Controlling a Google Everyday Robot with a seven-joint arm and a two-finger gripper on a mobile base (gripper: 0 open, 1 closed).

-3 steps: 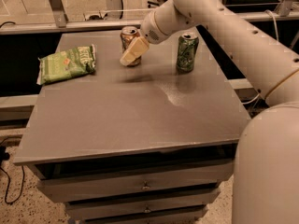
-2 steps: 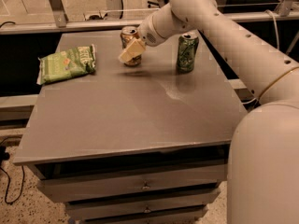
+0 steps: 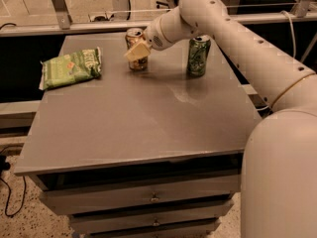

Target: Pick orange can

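Over the last second the pincer [image 3: 137, 51] has crept only a little, sliding slightly toward the desk's left edge while staying at the same height against the orange can [image 3: 132, 37]. We read that as the approach being over and the grasp itself now being the step in hand. The can has shifted slightly to the left: it stands upright close to the far edge of the desk [image 3: 138, 128], somewhat left of that edge's middle. The pincer's pale tip covers the middle of the can from our side. The pincer is closing, but we cannot tell whether it sits around the can or just in front of it. The can shows a silver top with a coppery-orange body and pale markings above the pincer, and a darker band of the body below it. The green can [image 3: 198, 56] stands upright well apart, toward the far right corner, under the arm [image 3: 237, 38]. A green snack bag [image 3: 71, 68] lies flat by the left edge, unmoved. Nothing has been lifted yet, so we judge the pick still to be done.
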